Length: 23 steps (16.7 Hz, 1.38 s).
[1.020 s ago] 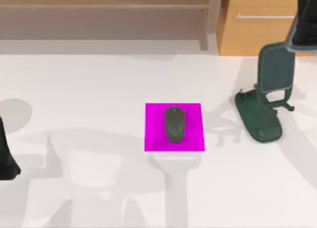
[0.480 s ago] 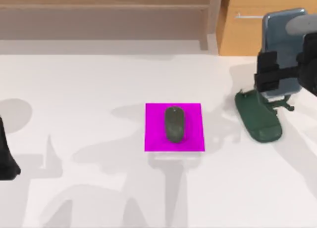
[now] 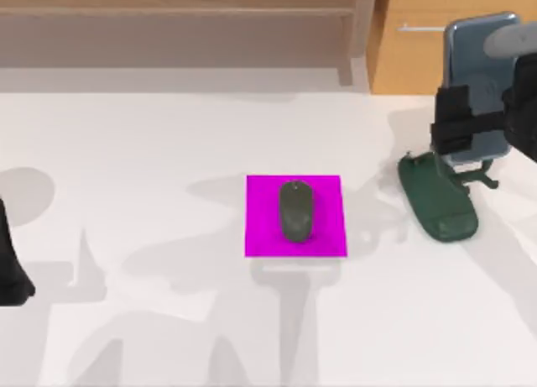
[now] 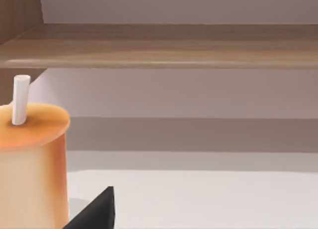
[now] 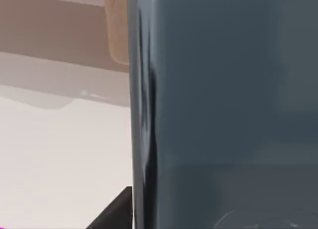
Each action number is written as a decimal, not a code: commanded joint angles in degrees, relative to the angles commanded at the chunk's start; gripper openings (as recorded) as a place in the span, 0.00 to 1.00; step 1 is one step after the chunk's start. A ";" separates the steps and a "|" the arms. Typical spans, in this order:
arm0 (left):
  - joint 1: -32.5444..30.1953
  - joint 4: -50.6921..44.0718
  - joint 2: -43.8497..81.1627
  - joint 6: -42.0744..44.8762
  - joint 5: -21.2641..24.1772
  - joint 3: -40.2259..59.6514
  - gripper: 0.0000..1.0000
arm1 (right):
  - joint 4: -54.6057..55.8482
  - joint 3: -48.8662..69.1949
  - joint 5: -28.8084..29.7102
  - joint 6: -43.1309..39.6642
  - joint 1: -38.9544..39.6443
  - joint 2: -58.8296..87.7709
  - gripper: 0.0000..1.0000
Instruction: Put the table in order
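Right gripper (image 3: 468,128) is at the far right of the table (image 3: 151,152), clamped across a blue-grey phone (image 3: 478,76) that it holds upright over the dark green phone stand (image 3: 438,198). The table itself is the broad white top running under everything in the top view. The phone's lower edge appears to sit at or just above the stand's cradle; you cannot tell from these views whether it is seated. In the right wrist view the phone (image 5: 223,110) stands very close to the camera. Judgement: the step in hand is seating the phone on the stand. Keep the phone's tilt matched to the stand's back plate, lower slowly, and part the fingers only once the bottom edge rests on the lip; releasing early risks the phone tipping forward or toppling the stand. Withdraw straight up and back, clear of the tan cabinet (image 3: 419,43) behind. Leave the grey mouse (image 3: 295,211) alone; it lies centred on the magenta pad (image 3: 260,236). Left arm is parked at the table's left edge, beside an orange cylinder (image 4: 30,164); whether its fingers are apart or together cannot be told.
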 joint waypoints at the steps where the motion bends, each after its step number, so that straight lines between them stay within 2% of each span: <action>1: 0.00 0.00 0.00 0.00 0.00 0.00 1.00 | 0.00 0.00 0.00 0.00 0.00 0.00 0.38; 9: 0.00 0.00 0.00 0.00 0.00 0.00 1.00 | 0.00 0.00 0.00 0.00 0.00 0.00 0.98; 19: 0.00 0.00 0.00 0.00 0.00 0.00 1.00 | 0.08 -0.08 0.07 0.07 0.01 -0.26 1.00; 23: 0.00 0.00 0.00 0.00 0.00 0.00 1.00 | 1.08 -3.41 -0.44 0.13 -0.18 -5.65 1.00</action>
